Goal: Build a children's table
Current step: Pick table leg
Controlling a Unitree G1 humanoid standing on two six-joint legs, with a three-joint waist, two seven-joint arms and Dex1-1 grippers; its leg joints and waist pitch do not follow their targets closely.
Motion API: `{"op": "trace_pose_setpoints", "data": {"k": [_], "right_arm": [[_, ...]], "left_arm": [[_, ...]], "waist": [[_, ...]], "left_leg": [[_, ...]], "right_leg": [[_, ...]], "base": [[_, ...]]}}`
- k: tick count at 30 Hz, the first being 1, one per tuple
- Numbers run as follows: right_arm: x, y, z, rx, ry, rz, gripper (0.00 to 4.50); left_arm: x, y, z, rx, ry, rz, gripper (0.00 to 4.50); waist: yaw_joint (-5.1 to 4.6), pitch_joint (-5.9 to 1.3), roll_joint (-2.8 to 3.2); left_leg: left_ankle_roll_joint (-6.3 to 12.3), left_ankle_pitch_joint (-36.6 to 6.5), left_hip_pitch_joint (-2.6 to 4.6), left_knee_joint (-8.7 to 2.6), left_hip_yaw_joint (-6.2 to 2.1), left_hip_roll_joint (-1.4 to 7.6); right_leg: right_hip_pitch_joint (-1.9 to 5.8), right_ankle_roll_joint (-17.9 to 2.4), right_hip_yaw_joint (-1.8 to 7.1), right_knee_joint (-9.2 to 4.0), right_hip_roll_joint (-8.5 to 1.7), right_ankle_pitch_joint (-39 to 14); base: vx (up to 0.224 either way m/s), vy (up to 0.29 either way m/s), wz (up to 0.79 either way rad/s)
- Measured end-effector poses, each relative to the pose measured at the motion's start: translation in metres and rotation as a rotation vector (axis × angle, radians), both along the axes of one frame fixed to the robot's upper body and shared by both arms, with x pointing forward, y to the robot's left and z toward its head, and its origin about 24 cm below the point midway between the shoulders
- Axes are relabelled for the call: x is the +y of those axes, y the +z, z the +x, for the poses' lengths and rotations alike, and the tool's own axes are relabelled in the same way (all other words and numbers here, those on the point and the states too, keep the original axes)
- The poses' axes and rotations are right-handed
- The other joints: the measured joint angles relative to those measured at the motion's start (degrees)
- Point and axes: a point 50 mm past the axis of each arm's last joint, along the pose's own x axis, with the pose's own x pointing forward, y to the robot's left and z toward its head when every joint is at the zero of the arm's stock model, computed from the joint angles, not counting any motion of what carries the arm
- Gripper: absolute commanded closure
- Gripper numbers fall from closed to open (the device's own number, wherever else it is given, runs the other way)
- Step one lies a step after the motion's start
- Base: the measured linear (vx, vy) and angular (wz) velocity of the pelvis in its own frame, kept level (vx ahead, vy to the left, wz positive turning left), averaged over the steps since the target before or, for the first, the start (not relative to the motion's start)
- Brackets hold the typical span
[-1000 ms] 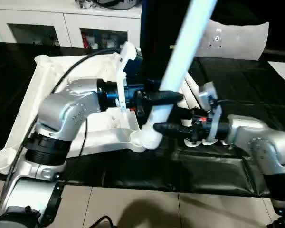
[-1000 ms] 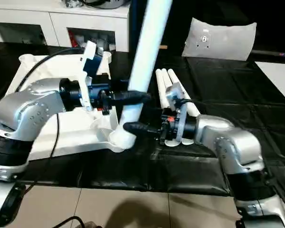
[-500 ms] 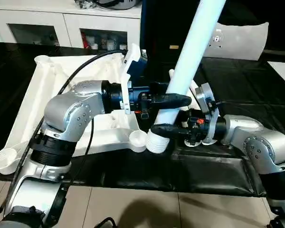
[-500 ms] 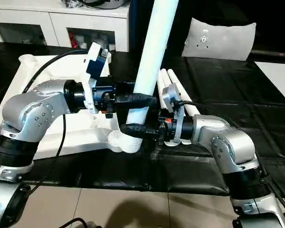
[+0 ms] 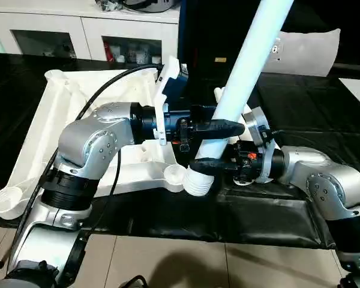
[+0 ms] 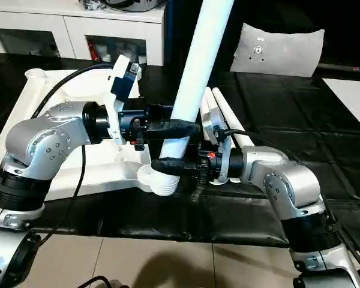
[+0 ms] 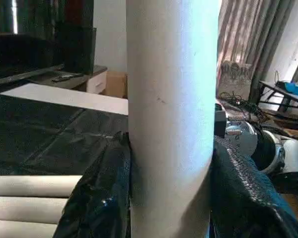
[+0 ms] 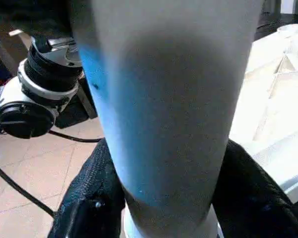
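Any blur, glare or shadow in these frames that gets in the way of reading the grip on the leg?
Left eye view: sharp; both grippers' fingers read clearly against the white leg. Right wrist view: the leg is very close and soft, shaded grey-blue, with the right gripper dark at its sides. Left wrist view: bright window light on one side of the leg, the left gripper slightly glossy.

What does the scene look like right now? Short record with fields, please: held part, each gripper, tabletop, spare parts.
held part: table leg, tilted, ribbed lower end beside the near corner socket, not in it
left gripper: shut on the leg, higher up
right gripper: fingers around the leg just above its ribbed end
tabletop: upside down, ribbed underside up, on the black mat
spare legs: lying side by side on the mat behind the right gripper
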Motion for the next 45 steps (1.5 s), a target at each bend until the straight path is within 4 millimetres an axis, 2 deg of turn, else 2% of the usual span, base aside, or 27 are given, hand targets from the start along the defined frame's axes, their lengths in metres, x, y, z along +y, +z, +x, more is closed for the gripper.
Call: {"op": "trace_pose_setpoints", "data": {"k": [7,8,10,14,17,39,40,43,45], "right_arm": [[0.0001,-0.0004,0.0005,-0.014,-0.007,-0.005,2.55],[0.0004,-0.0006,0.0007,-0.016,-0.009,-0.006,2.20],[0.0010,-0.0016,0.0014,-0.013,-0.016,-0.006,1.87],[0.0050,-0.0083,0.0022,0.029,-0.014,-0.001,1.51],[0.0054,-0.0087,0.0022,0.030,-0.016,-0.003,1.41],[0.0035,-0.0064,0.0016,0.023,-0.002,0.008,1.41],[0.0035,-0.0063,0.0014,0.024,0.001,0.010,1.58],[0.0035,-0.0065,0.0009,0.028,0.009,0.012,1.69],[0.0035,-0.0067,0.0006,0.031,0.012,0.014,1.97]], "left_arm": [[-0.0017,-0.0003,0.0002,0.003,0.006,-0.005,2.64],[-0.0016,-0.0004,0.0003,0.003,0.007,-0.004,2.64],[-0.0011,-0.0008,0.0005,0.002,0.010,0.000,2.64],[-0.0017,-0.0007,0.0003,-0.001,0.010,0.000,2.64],[-0.0017,0.0000,-0.0003,-0.005,0.006,0.000,2.64],[0.0013,-0.0012,-0.0014,-0.011,-0.022,0.024,2.64],[0.0013,-0.0012,-0.0014,-0.011,-0.022,0.024,2.64],[0.0012,-0.0013,-0.0014,-0.011,-0.022,0.025,2.64],[0.0010,-0.0013,-0.0014,-0.011,-0.022,0.024,2.64]], "waist": [[0.01,0.00,0.00],[0.00,0.00,0.00],[0.00,0.00,0.00],[0.00,0.00,0.00],[0.02,0.00,0.00],[0.01,-0.01,0.03],[0.01,-0.02,0.03],[0.01,-0.02,0.03],[0.01,-0.02,0.03]], "left_leg": [[0.00,0.00,0.00,0.02,0.00,0.00],[0.00,0.00,0.00,0.03,0.00,0.00],[0.00,0.00,0.00,0.04,0.00,0.00],[0.00,0.00,0.00,0.06,0.00,0.00],[0.00,0.00,0.00,0.06,0.00,0.00],[0.00,0.00,0.00,0.08,0.00,0.01],[0.00,0.00,0.00,0.08,0.00,0.01],[0.00,0.00,0.00,0.09,0.00,0.01],[0.00,0.00,0.00,0.09,0.00,0.01]], "right_leg": [[0.00,-0.01,0.00,0.02,0.00,0.00],[0.00,-0.01,0.00,0.03,0.00,0.00],[0.00,-0.01,0.00,0.04,0.00,0.01],[0.01,-0.03,0.00,0.04,-0.01,0.02],[0.01,-0.03,0.00,0.04,-0.01,0.02],[0.02,-0.04,0.00,0.06,-0.01,0.03],[0.02,-0.04,0.00,0.06,-0.01,0.03],[0.02,-0.04,0.00,0.06,-0.01,0.03],[0.02,-0.05,0.00,0.06,-0.01,0.03]], "base": [[0.000,0.000,0.00],[0.000,0.000,0.00],[0.000,0.000,0.00],[0.000,0.000,0.00],[0.000,0.000,0.00],[0.000,0.000,0.00],[0.000,0.000,0.00],[0.000,0.000,0.00],[0.000,0.000,0.00]]}}
